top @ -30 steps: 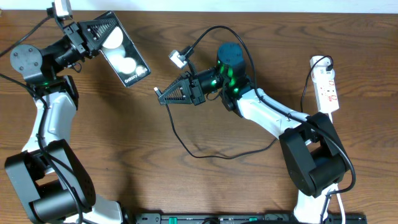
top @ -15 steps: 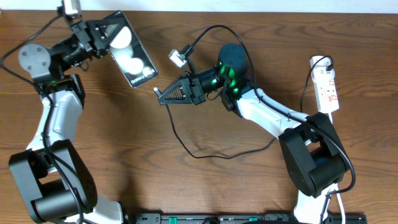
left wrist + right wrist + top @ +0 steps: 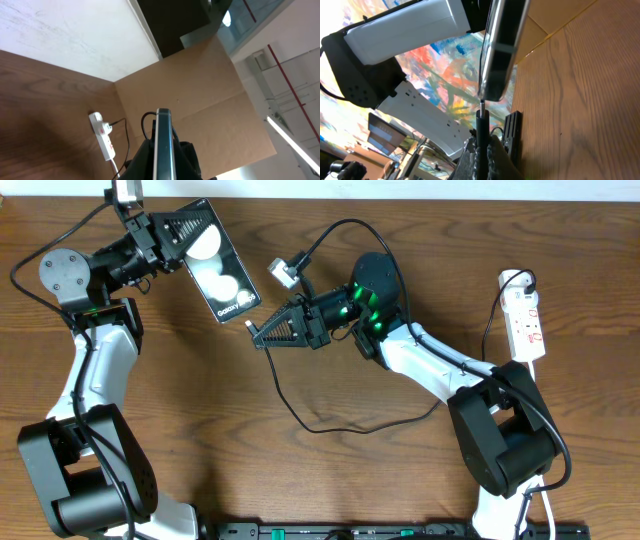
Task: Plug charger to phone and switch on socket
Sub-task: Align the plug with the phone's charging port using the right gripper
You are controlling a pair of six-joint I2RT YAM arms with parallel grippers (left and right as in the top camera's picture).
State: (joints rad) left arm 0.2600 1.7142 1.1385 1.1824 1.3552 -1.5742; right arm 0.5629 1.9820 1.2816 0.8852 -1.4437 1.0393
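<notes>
My left gripper is shut on the upper end of the phone, a black slab with round white reflections, held tilted above the table. In the left wrist view the phone shows edge-on between the fingers. My right gripper is shut on the charger plug, which points up at the phone's lower end. In the right wrist view the plug tip stands right at the bottom edge of the phone; I cannot tell whether it is inside the port. The white socket lies at the far right.
The charger's thin black cable loops across the table's middle and runs toward the socket. The socket also shows in the left wrist view, with its thick white cord. A black bar lies along the front edge between the arm bases.
My left arm has carried the phone to the right and slightly down, bringing its lower end close to the plug tip. The right gripper has stayed nearly still.
</notes>
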